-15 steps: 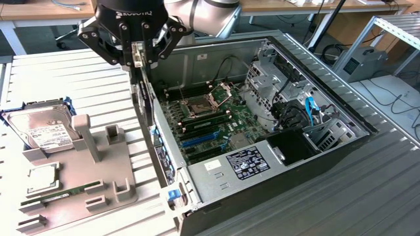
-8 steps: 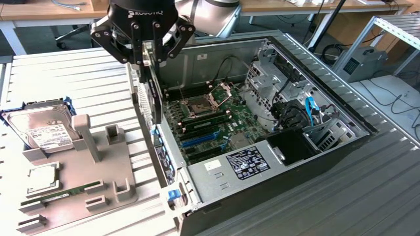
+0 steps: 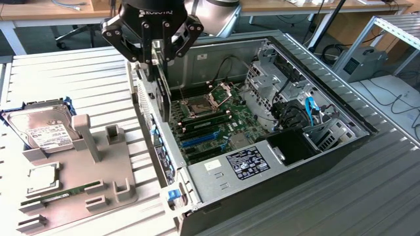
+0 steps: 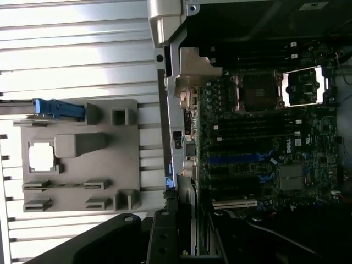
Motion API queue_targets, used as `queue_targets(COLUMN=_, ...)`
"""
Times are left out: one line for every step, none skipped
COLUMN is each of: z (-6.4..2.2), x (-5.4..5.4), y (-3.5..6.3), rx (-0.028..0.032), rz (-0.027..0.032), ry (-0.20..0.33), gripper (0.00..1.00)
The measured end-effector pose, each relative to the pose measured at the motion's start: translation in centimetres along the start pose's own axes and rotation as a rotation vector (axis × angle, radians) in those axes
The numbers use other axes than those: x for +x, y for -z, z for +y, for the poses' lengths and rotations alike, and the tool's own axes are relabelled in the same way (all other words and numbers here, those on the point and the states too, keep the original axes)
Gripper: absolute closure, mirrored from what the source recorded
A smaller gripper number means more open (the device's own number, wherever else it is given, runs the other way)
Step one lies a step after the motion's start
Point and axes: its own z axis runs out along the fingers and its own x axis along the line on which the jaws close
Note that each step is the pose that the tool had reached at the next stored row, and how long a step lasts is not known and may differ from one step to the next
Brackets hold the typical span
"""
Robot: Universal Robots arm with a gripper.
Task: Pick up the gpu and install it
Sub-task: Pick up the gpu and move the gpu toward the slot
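Observation:
My gripper point(image 3: 157, 55) hangs at the top of the exterior view, shut on the gpu point(image 3: 161, 86). The gpu is a thin dark card, held upright on edge and hanging down from the fingers. It hovers by the left wall of the open computer case point(image 3: 341, 105), just above the motherboard point(image 3: 217, 118) and apart from it. The blue expansion slots point(image 3: 200, 140) lie further down the board. In the wrist view the gripper point(image 4: 184, 242) looks down along the card's edge point(image 4: 190, 220), with the motherboard point(image 4: 258, 137) and its blue slots point(image 4: 236, 159) beside it.
A grey parts fixture point(image 3: 98, 167) lies on the slatted table at the exterior view's left, with a silver hard drive point(image 3: 43, 128), a processor chip point(image 3: 41, 178) and a green memory stick point(image 3: 66, 191). Cables and drive cages point(image 3: 295, 113) crowd the case's far end.

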Motion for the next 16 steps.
queue_targets(z=0.01, x=-0.1, y=0.0, rx=0.0001, rz=0.0, ry=0.0, gripper=0.74)
queue_targets(z=0.02, x=-0.3, y=-0.01, rx=0.0001, rz=0.0, ry=0.0, gripper=0.74)
queue_targets(z=0.03, x=-0.4, y=-0.01, rx=0.0001, rz=0.0, ry=0.0, gripper=0.74)
queue_targets(z=0.04, x=-0.5, y=-0.01, rx=0.0001, rz=0.0, ry=0.0, gripper=0.74)
queue_targets(z=0.05, x=-0.7, y=-0.02, rx=0.0001, rz=0.0, ry=0.0, gripper=0.74)
queue_targets(z=0.06, x=-0.8, y=-0.02, rx=0.0001, rz=0.0, ry=0.0, gripper=0.74)
queue_targets(z=0.07, x=-1.0, y=-0.02, rx=0.0001, rz=0.0, ry=0.0, gripper=0.74)
queue_targets(z=0.08, x=-1.1, y=-0.03, rx=0.0001, rz=0.0, ry=0.0, gripper=0.74)
queue_targets(z=0.09, x=-1.2, y=-0.03, rx=0.0001, rz=-0.0001, ry=0.0, gripper=0.74)
queue_targets(z=0.1, x=-1.4, y=-0.04, rx=0.0, rz=-0.0001, ry=0.0, gripper=0.74)
queue_targets(z=0.11, x=-1.5, y=-0.04, rx=0.0001, rz=0.0, ry=0.0, gripper=0.74)
queue_targets(z=0.12, x=-1.6, y=-0.04, rx=0.0002, rz=0.0, ry=0.0, gripper=0.74)
queue_targets(z=0.13, x=-1.8, y=-0.04, rx=0.0002, rz=0.0, ry=0.0, gripper=0.74)
queue_targets(z=0.13, x=-1.9, y=-0.05, rx=0.0002, rz=-0.0001, ry=0.0, gripper=0.74)
queue_targets(z=0.14, x=-2.0, y=-0.06, rx=0.0002, rz=-0.0001, ry=0.0, gripper=0.74)
queue_targets(z=0.15, x=-2.1, y=-0.06, rx=0.0002, rz=-0.0001, ry=0.0, gripper=0.74)
